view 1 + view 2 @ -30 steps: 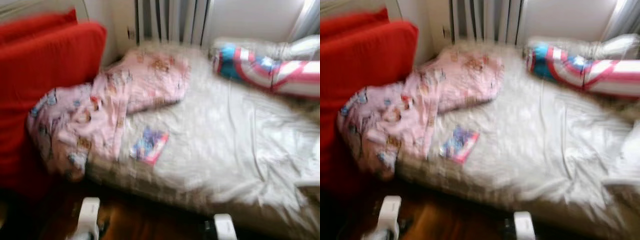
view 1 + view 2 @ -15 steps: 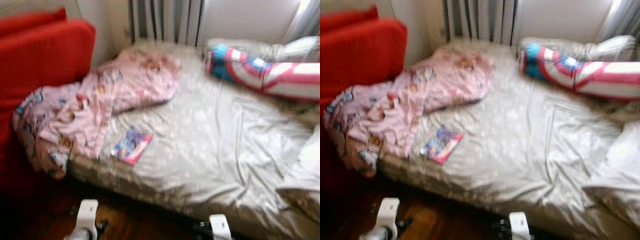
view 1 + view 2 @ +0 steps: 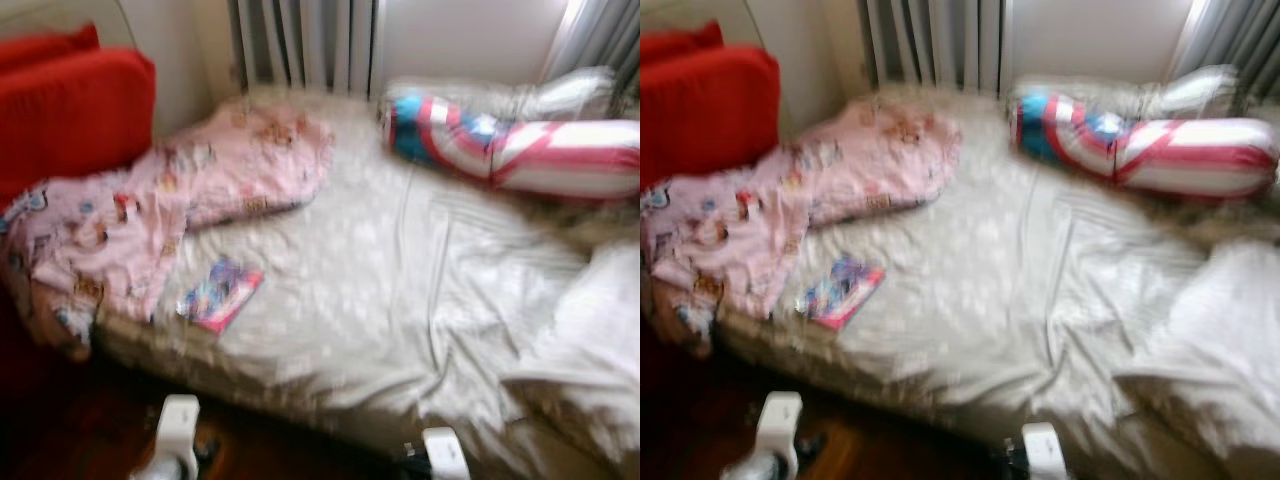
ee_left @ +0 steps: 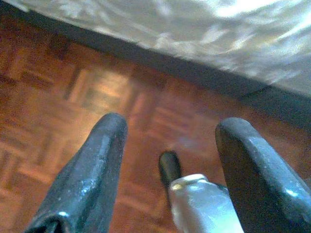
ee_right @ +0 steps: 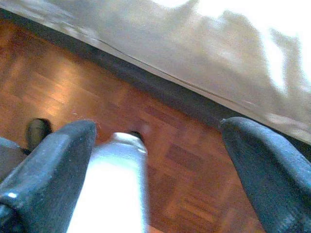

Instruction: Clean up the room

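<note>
Two grippers hang low over the parquet floor [image 4: 58, 97], each with its black fingers spread and holding nothing: the left gripper [image 4: 170, 165] and the right gripper [image 5: 155, 170], both short of the mattress edge. Ahead on the bed [image 3: 400, 300], near its front edge, lies a small flat glossy booklet [image 3: 220, 295], long axis angled away toward the right; it sits forward of the left arm, which I judge the nearer one. Just beside it, a soft pink printed blanket [image 3: 180, 200] droops off the edge. Farther back rests a striped bolster pillow [image 3: 510, 150] against crumpled pale sheets.
</note>
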Available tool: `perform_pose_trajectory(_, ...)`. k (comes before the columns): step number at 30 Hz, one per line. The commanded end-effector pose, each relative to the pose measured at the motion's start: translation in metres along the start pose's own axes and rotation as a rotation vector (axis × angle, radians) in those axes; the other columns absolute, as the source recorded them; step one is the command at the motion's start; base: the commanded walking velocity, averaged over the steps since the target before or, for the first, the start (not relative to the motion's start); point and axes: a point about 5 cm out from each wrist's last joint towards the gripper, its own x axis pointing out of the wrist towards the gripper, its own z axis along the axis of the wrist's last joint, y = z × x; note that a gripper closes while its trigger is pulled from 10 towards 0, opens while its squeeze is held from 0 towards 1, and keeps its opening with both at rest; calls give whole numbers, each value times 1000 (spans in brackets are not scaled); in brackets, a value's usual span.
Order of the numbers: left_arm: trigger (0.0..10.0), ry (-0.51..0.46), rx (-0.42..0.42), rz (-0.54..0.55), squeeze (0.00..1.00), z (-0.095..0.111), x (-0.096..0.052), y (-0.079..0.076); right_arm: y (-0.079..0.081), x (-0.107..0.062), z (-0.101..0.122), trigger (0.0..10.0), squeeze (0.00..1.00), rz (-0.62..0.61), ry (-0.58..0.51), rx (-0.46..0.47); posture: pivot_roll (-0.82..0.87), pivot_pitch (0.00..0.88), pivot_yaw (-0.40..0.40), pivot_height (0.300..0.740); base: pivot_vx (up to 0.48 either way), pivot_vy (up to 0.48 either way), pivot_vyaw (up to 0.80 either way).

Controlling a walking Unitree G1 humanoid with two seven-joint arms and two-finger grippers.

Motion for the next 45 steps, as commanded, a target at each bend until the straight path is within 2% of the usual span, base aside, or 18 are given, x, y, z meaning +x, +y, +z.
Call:
perform_pose_trajectory(1, 10000, 20, 5, 10, 0, -6, -2, 4, 1, 0, 0, 10000, 0, -4, 2, 10, -71, 1, -35, 740, 0, -274, -800)
perform_pose_trajectory(20, 10000, 16, 4, 11, 0, -3, -1, 4, 1, 1, 2, 10000, 0, -8, -1, 20, -74, 20, -33, 740, 0, -271, -761)
perform_pose_trajectory(26, 10000, 14, 4, 13, 0, -2, -1, 5, 1, 1, 3, 10000, 0, -10, -6, 27, -70, 27, -32, 740, 0, -271, 0)
perform_pose_trajectory(45, 10000, 12, 5, 10, 0, -1, -1, 4, 1, 1, 5, 10000, 0, -8, -17, 34, -67, 39, -33, 740, 0, -14, 0)
